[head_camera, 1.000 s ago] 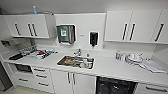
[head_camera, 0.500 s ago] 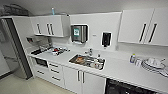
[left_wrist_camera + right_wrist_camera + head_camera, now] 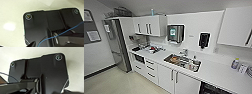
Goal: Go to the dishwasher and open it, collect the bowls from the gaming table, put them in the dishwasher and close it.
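I face a white kitchen run in the head view. Under the counter (image 3: 216, 73) at the lower right is a dark-fronted opening, the dishwasher (image 3: 214, 89), cut off by the picture's edge; I cannot tell whether its door is open. The bowls and the gaming table are out of view. Both wrist views look down past the robot's dark plate at pale floor.
A steel sink (image 3: 182, 61) holding dishes is set in the counter. White drawers (image 3: 150, 68) and a small dark built-in appliance (image 3: 139, 58) lie left of it, and a tall steel fridge (image 3: 117, 45) beyond. Pale floor (image 3: 116, 82) lies in front. A bottle (image 3: 235, 63) stands at the right.
The camera has turned left: the whole kitchen has shifted right in the picture, the fridge and the left wall have come into view, and the dishwasher has slid toward the lower right corner.
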